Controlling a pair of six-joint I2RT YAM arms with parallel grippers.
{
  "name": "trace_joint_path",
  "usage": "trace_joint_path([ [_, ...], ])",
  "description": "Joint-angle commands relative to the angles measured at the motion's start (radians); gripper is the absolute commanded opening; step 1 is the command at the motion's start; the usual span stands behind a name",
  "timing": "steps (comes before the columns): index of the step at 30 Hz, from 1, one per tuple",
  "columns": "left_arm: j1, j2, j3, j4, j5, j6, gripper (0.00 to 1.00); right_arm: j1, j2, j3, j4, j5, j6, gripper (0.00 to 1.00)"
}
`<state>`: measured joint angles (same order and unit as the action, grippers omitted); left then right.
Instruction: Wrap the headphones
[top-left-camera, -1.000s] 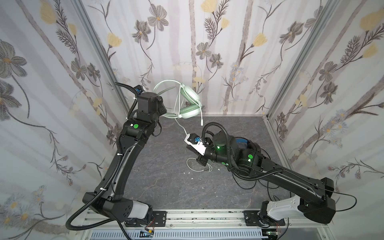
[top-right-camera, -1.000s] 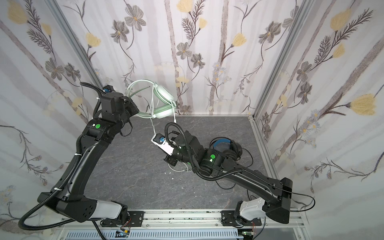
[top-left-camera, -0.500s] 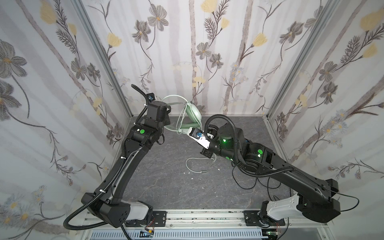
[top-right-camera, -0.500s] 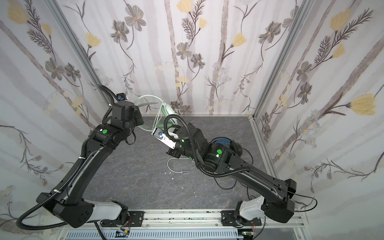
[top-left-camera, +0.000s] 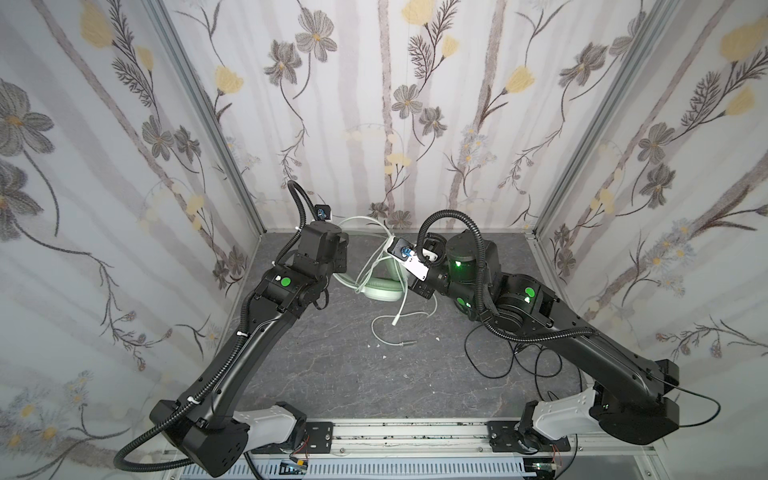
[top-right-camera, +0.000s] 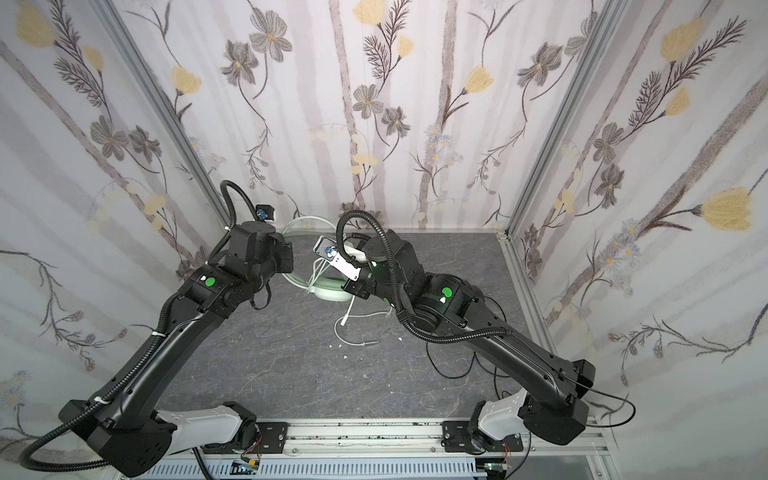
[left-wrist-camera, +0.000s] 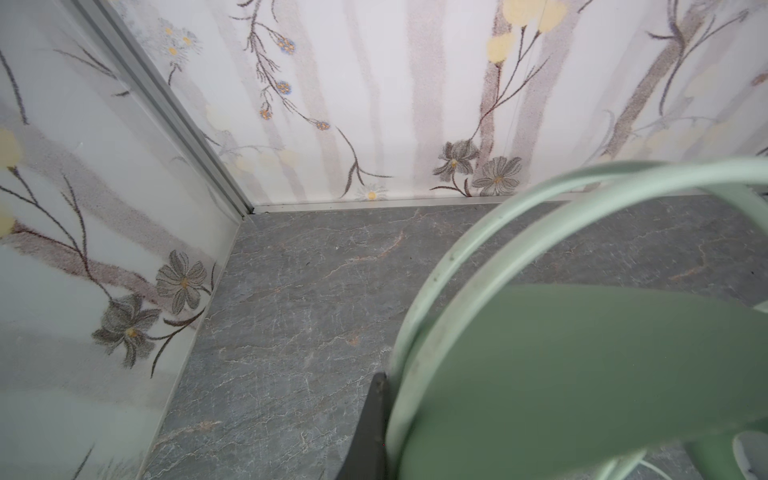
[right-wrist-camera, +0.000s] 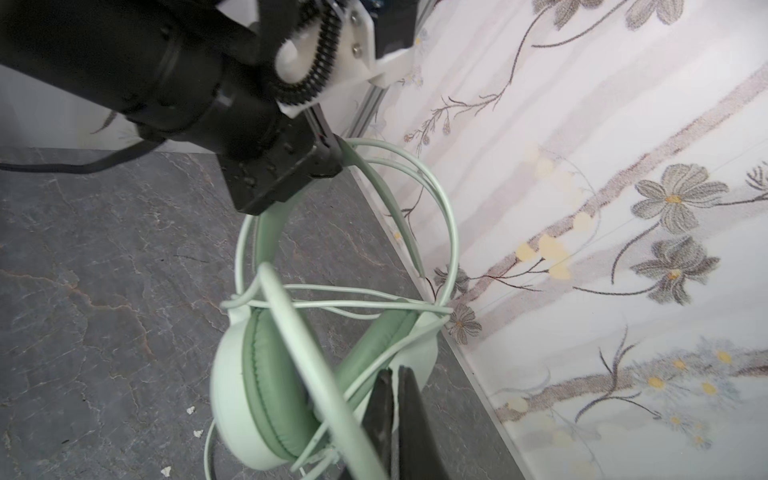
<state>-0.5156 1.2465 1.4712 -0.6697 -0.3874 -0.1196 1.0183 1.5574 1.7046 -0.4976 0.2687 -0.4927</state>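
Right wrist view, cable (right-wrist-camera: 353, 306) over mint headphones (right-wrist-camera: 266, 374)

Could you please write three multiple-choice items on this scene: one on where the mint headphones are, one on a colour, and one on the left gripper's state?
1. Where are the mint green headphones?
A. by the front rail
B. near the back wall, between the two arms
C. on top of the right arm

2. What colour is the cable looped across their ear cups?
A. red
B. black
C. whitish

3. What is the left gripper doing?
A. shut on the headband
B. open above the floor
C. pressing a plug

Answers: 1 B, both top views show them close to the back wall; 2 C, the cable is pale against the green pads; 3 A, the right wrist view shows it clamped on the headband.
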Motion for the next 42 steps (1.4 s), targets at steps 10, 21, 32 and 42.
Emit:
trace_joint_path([
  [10, 0.001, -0.041, -0.011, 0.005, 0.363, 0.03, 0.0, -0.096, 0.033, 0.065, 0.016, 0.071, -0.008, 0.0],
  [21, -0.001, -0.057, -0.032, 0.005, 0.41, 0.023, 0.0, -0.227, 0.071, 0.054, 0.007, 0.041, 0.134, 0.0],
  [32, 0.0, -0.059, 0.009, 0.015, 0.436, -0.002, 0.0, -0.288, 0.061, -0.037, 0.054, -0.006, 0.203, 0.01],
  [42, 0.0, -0.043, 0.068, 0.021, 0.46, -0.037, 0.0, -0.332, -0.019, -0.216, 0.215, -0.114, 0.273, 0.17],
])
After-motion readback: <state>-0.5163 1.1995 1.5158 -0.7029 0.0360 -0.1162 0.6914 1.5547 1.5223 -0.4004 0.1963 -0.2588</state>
